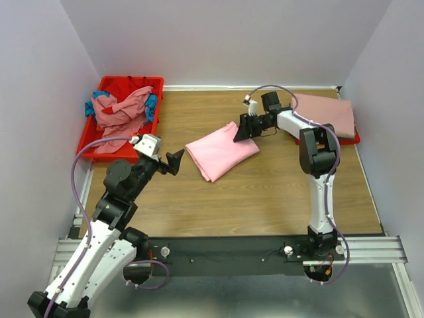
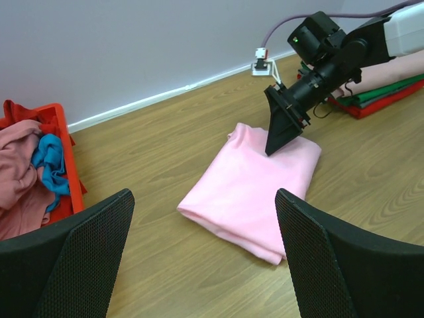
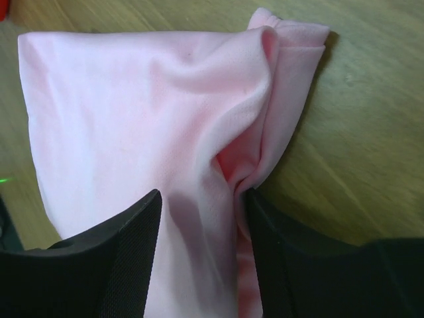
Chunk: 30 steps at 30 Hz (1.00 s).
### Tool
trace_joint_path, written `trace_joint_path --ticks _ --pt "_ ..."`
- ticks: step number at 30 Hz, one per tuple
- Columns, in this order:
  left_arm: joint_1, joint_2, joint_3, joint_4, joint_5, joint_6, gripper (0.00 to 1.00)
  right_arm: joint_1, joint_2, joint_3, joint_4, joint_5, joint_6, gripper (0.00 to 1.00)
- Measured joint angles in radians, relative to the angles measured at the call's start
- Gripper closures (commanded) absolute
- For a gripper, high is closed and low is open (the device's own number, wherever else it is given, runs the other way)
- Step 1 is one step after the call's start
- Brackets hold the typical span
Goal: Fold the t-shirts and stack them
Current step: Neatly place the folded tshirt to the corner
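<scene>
A bright pink t-shirt lies folded at the middle of the wooden table. My right gripper is down on its far corner. Its jaws stand part open astride a bunched fold of the pink cloth, which touches the right finger. My left gripper hovers wide open and empty just left of the shirt. Folded shirts are stacked at the far right, dusty rose on top, with green and red layers below. Crumpled rose and teal shirts fill the bin.
The red plastic bin stands at the far left against the wall. A white connector with a purple cable hangs by the right wrist. White walls close in the table on three sides.
</scene>
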Motion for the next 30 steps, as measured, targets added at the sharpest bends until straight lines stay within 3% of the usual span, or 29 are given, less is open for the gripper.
trace_joint_path --ticks 3,6,16,30 --pt "0.000 -0.013 -0.008 0.003 0.007 0.000 0.06 0.014 0.010 0.000 -0.008 -0.018 0.019 0.64" --pt "0.000 -0.020 -0.010 0.008 0.010 0.000 0.06 0.019 0.026 0.000 -0.023 -0.029 0.042 0.98" --pt "0.000 -0.020 -0.010 0.021 0.024 0.000 0.06 0.010 0.028 0.000 -0.091 -0.095 0.077 1.00" --pt "0.000 -0.022 -0.010 0.022 0.029 0.000 0.07 -0.149 -0.174 0.101 -0.196 -0.029 0.043 1.00"
